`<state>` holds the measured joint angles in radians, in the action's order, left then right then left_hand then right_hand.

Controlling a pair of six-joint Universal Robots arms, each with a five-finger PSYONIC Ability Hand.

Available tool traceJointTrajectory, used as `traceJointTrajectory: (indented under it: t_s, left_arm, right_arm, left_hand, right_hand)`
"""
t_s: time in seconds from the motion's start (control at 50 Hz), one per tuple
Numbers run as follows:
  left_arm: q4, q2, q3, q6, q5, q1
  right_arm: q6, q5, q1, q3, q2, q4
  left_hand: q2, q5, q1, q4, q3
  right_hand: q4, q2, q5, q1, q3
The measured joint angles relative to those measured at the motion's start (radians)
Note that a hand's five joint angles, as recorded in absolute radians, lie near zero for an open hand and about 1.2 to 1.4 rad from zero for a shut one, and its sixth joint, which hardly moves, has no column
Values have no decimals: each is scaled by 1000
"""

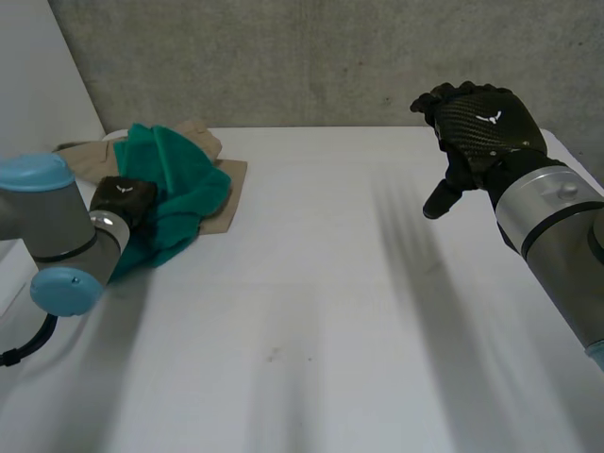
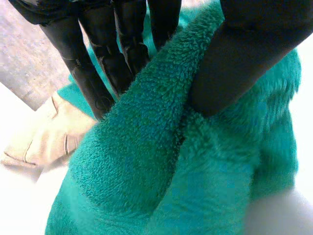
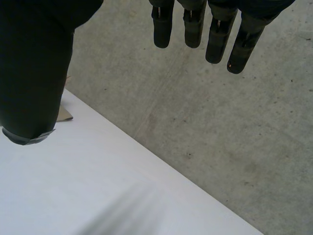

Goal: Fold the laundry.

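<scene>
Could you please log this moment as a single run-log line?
left hand: pinching green towel | right hand: open, raised over table, holding nothing | towel state: crumpled on beige garment, unfolded

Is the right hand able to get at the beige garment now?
Probably not: the right hand hovers open across the table, and the green towel, pinched by the left hand, covers much of the beige garment.
</scene>
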<state>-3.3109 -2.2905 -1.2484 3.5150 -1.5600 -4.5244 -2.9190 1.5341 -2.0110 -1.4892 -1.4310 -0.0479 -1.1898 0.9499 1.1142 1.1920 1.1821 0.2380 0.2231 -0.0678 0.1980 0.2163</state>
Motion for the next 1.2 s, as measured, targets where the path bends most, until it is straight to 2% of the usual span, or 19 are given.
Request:
traceJointTrajectory:
  t_s: [0.06, 0.12, 0.24, 0.3, 0.32, 0.36, 0.38, 0.4, 0.42, 0.44, 0.48, 0.54, 0.64, 0.76, 0.78, 0.8, 0.88, 1.02, 1.2]
  left_arm:
    - [0, 53, -11, -65, 1, 23]
    - [0, 176, -46, -167, 1, 85]
    - [5, 337, -100, -284, 4, 211]
    - [9, 401, -157, -363, 34, 355]
    - [9, 404, -164, -372, 39, 373]
    - [10, 403, -207, -418, 66, 491]
    - [10, 397, -216, -427, 72, 520]
    - [11, 386, -225, -438, 79, 559]
    - [12, 369, -232, -447, 84, 600]
    - [14, 352, -234, -452, 86, 634]
    - [20, 323, -229, -458, 87, 680]
    - [40, 284, -205, -461, 75, 724]
    - [62, 293, -181, -453, 59, 655]
    - [69, 332, -172, -434, 63, 461]
    - [70, 333, -172, -431, 64, 448]
    - [76, 336, -173, -418, 70, 401]
    - [113, 333, -196, -357, 93, 312]
    - [185, 337, -300, -222, 112, 273]
    - [199, 426, -473, -155, 110, 320]
  right_arm:
    - [1, 0, 1, 5, 1, 0]
    - [1, 0, 8, 13, -4, 0]
    - [1, 0, 17, 26, -24, 1]
    - [0, 0, 31, 34, -38, 1]
    - [0, 0, 33, 35, -39, 1]
    - [0, 0, 50, 39, -47, 1]
    - [-1, 0, 54, 40, -48, 1]
    - [0, -1, 60, 41, -50, 1]
    - [-1, -1, 66, 42, -51, 1]
    - [-1, -1, 71, 43, -52, 1]
    - [-1, -1, 77, 43, -53, 1]
    - [1, -2, 83, 44, -53, 1]
    - [19, -4, 83, 47, -50, 4]
    - [94, -31, 74, 52, -41, 33]
    - [101, -34, 74, 53, -39, 38]
    - [136, -46, 72, 54, -31, 66]
    - [229, -71, 68, 62, -1, 174]
    - [313, -87, 68, 49, 30, 337]
    - [364, -91, 80, -66, 35, 378]
  left_hand:
    - [-2, 0, 0, 1, 1]
    - [-2, 0, 0, 2, 1]
    - [-5, 0, 0, 2, 5]
    - [-6, 0, 0, 6, 8]
    - [-6, 0, 0, 6, 8]
    - [26, -10, -11, -20, -23]
    - [50, -24, -28, -52, -46]
    - [292, -221, -249, -272, -263]
    - [335, -264, -296, -315, -305]
    - [568, -496, -545, -549, -533]
    - [840, -767, -819, -830, -822]
    - [984, -904, -922, -989, -971]
    - [986, -904, -922, -990, -971]
    - [986, -904, -922, -990, -971]
    - [986, -904, -922, -990, -971]
    - [986, -904, -922, -990, -971]
    - [986, -904, -922, -990, -971]
    - [983, -901, -919, -986, -969]
    - [969, -901, -919, -985, -969]
  right_hand:
    - [0, 0, 0, 0, 0]
    - [0, 0, 0, 0, 0]
    - [0, 0, 0, 0, 0]
    - [0, 0, 0, 0, 0]
    - [0, 0, 0, 0, 0]
    - [0, 0, 0, 0, 0]
    - [0, 0, 0, 0, 0]
    - [0, 0, 0, 0, 0]
    - [0, 0, 0, 0, 0]
    - [0, 0, 0, 0, 0]
    - [0, 0, 0, 0, 0]
    - [0, 0, 0, 0, 0]
    - [0, 0, 0, 0, 0]
    - [0, 0, 0, 0, 0]
    - [0, 0, 0, 0, 0]
    - [0, 0, 0, 0, 0]
    - [0, 0, 0, 0, 0]
    - [0, 0, 0, 0, 0]
    - [0, 0, 0, 0, 0]
